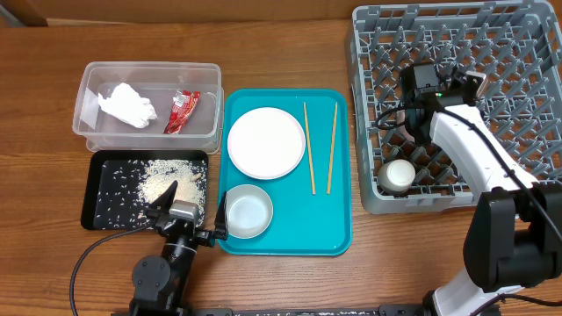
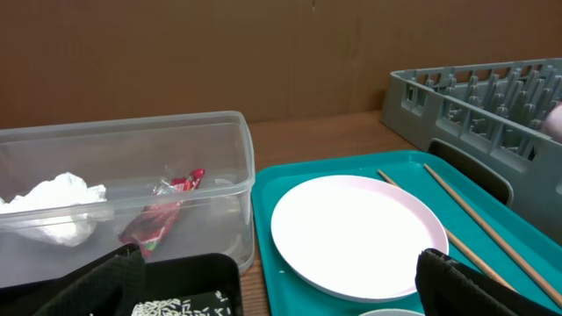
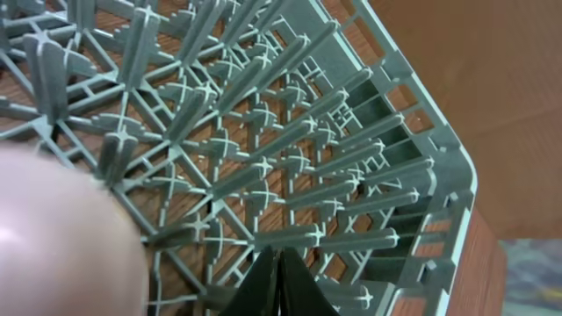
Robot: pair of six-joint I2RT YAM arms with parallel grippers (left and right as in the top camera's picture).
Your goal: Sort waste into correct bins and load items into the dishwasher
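Note:
The clear tub (image 1: pixel 88 81) holds the white tissue (image 1: pixel 128 105) and the red wrapper (image 1: pixel 182 111); both also show in the left wrist view, tissue (image 2: pixel 54 204) and wrapper (image 2: pixel 160 213). Rice (image 1: pixel 171 180) lies in the black tray (image 1: pixel 98 206). The white plate (image 1: pixel 265 142), two chopsticks (image 1: pixel 310 149) and one pale bowl (image 1: pixel 247 211) sit on the teal tray (image 1: pixel 338 224). My left gripper (image 1: pixel 191 209) is open and empty, raised between black tray and bowl. My right gripper (image 1: pixel 397 121) is shut and empty inside the grey rack (image 1: pixel 369 53). A small white cup (image 1: pixel 397 174) stands in the rack's near corner.
In the right wrist view the shut fingertips (image 3: pixel 279 256) hover over the rack's pegs (image 3: pixel 290 167), with a blurred pale round thing (image 3: pixel 53 237) close at the left. A brown wall stands behind the table. The right arm lies across the rack's front right.

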